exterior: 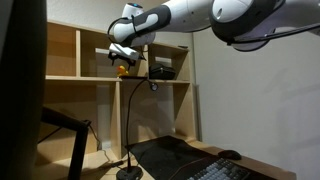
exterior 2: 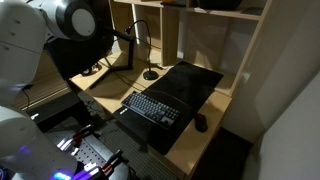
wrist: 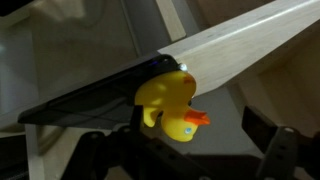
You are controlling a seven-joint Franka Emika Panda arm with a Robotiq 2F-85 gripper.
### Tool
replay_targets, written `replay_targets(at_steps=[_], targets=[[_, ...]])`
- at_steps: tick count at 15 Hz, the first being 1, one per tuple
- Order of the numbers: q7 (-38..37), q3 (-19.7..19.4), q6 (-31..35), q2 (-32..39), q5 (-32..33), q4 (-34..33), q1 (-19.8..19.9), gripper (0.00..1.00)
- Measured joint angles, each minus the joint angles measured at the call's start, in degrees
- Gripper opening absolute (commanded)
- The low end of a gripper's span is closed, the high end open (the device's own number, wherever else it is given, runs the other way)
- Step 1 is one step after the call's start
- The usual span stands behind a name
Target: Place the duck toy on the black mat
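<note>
Counting it all up, what was there? asked Mira.

One of each, said Tom: one duck toy [exterior: 122,70], one black mat [exterior 2: 196,84], one keyboard [exterior 2: 152,107], one mouse [exterior 2: 200,123], one gooseneck stand [exterior 2: 151,74] with a round base, and one white arm [exterior: 190,15].

And where was the duck relative to the claw?

Right under the gripper [exterior: 121,58] in an exterior view, touching or nearly so, up at the level of a shelf board. In the wrist view the duck toy [wrist: 170,105] filled the middle, head and orange beak turned downward, with the dark fingers [wrist: 97,152] showing low on either side of it. They stood spread around it, not pinching it.

And the mat?

Flat on the desk [exterior 2: 190,145], well below the duck and apart from it. The keyboard lay across one end of the mat, the mouse just beside the keyboard, and the stand's base sat off one of the mat's long sides.

The room?

A pale wooden shelf unit [exterior: 70,60] with open compartments stood behind the desk, next to a plain light wall [exterior: 250,100].
</note>
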State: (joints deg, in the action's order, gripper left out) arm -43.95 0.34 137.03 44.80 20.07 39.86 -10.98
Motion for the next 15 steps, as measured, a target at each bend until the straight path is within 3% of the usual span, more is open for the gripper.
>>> replay_targets(at_steps=[3,4,6,15], targets=[[-2.8,-1.7,2.4,0.6,3.1,0.0,-0.8,0.99],[-3.6,-2.3,2.7,0.7,4.2,0.0,-1.1,0.74],[-4.7,-3.5,2.5,0.8,5.9,0.0,-1.6,0.71],[-5.2,-5.5,-2.4,0.5,8.1,-0.1,-3.0,0.08]])
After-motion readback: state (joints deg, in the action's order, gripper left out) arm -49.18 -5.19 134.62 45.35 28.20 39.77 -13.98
